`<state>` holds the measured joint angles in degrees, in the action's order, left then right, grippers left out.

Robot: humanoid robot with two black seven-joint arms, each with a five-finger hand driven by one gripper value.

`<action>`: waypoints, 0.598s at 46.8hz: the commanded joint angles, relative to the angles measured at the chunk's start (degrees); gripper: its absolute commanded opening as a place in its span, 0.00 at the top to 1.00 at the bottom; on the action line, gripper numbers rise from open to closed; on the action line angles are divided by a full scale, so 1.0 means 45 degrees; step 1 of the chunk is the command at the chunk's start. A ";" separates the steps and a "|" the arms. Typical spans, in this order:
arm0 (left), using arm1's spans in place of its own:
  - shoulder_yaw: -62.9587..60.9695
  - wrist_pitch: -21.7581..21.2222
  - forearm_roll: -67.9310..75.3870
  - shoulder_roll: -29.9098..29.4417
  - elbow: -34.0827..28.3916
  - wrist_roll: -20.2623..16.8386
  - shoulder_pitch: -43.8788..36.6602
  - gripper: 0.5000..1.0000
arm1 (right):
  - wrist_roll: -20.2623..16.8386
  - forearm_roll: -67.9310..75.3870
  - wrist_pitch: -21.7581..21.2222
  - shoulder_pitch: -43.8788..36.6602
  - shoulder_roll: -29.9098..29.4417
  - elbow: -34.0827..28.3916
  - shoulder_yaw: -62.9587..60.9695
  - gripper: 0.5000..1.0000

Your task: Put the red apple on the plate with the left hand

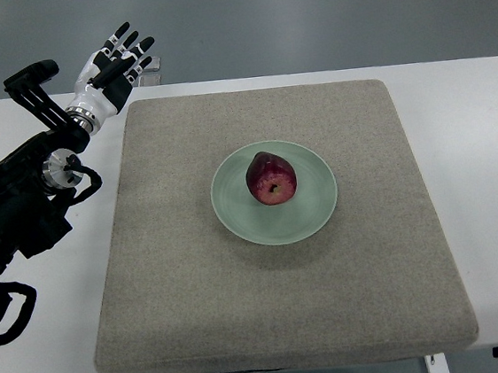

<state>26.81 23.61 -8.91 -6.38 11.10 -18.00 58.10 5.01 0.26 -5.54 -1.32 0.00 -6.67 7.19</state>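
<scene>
Red apple [271, 178] sits on the pale green plate [317, 217], mid grey mat [197, 290], long axis running top-left to lower-right, its dimpled end tipped toward the camera. Left hand [113, 67] hovers off the mat's far-left corner, fingers spread, holding nothing

- We find no readable text, label, brand, number or sign anywhere in the top view.
- We see no print on any surface shown.
</scene>
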 commanded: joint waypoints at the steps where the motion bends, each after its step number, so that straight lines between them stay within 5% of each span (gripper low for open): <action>1: -0.0001 0.0086 -0.0188 0.0050 0.0110 -0.0199 0.0000 0.01 | 0.0000 0.0000 0.0000 0.0000 0.0000 -0.0003 0.0003 0.07; 28: -0.0020 0.0086 -0.0169 -0.0125 0.0130 -0.0532 0.0235 0.01 | 0.0000 0.0000 0.0000 0.0000 0.0000 -0.0003 0.0003 0.08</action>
<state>26.72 24.00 -9.58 -6.99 11.75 -20.39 59.22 5.01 0.26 -5.54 -1.32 0.00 -6.65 7.16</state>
